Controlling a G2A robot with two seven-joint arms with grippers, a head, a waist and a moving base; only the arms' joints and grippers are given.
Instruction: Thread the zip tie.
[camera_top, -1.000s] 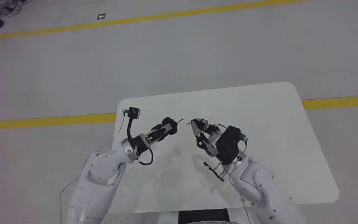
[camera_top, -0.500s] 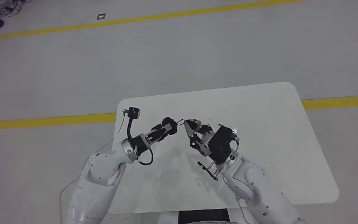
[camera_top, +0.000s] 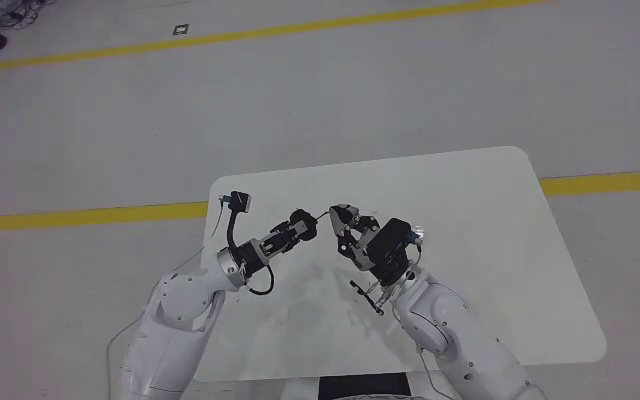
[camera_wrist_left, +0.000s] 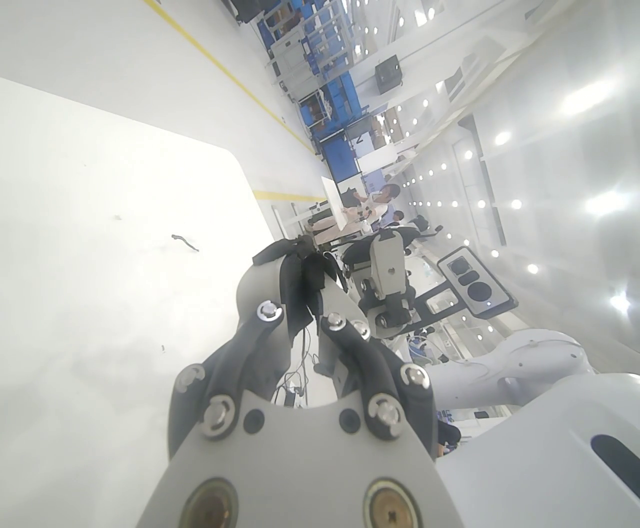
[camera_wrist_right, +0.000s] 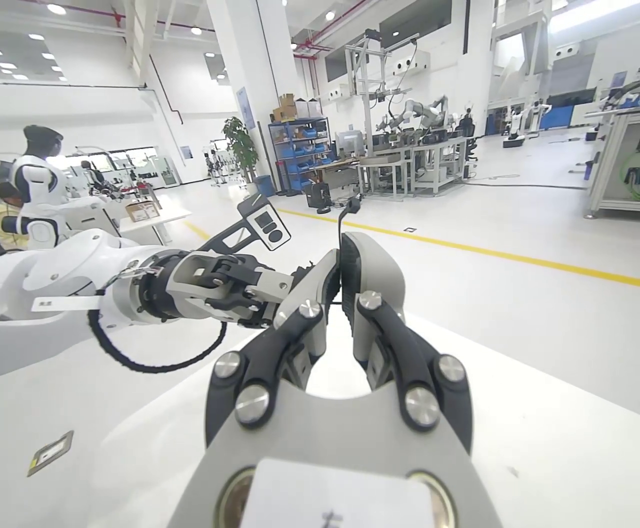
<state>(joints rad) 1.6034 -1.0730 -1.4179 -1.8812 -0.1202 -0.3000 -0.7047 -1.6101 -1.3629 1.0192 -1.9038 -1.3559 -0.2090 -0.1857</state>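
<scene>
The slim black plastic zip tie (camera_wrist_right: 342, 227) is up in the air above the white, round-cornered table (camera_top: 480, 200), caught between the two arms near the table's left part as seen from above. It is a very thin strap. From the right wrist view it stands almost upright out of the right gripper (camera_wrist_right: 342, 260), curving a little at the top, where it ends in a small, blocky black head (camera_wrist_right: 353, 204). Lower down, a fine black line crosses the gap between that gripper's fingers, heading towards the other arm. I cannot follow it all the way.

The right gripper's two grey fingers are pressed together at their ribbed black pads (camera_wrist_right: 350, 270), with the strap pinched between them.

The left gripper (camera_wrist_left: 299, 250) sits just beside it, tip nearly to tip. Its fingers are closed tight as well, with dark material bunched at the tips. From above, a hair-thin black strand runs from those tips across to the right gripper, so it looks to be holding the tie's other end. The wrist view is too cluttered there to pick out strap from pad.

Down on the tabletop, well away from both grippers, lies a small dark curved scrap (camera_wrist_left: 185, 243).
</scene>
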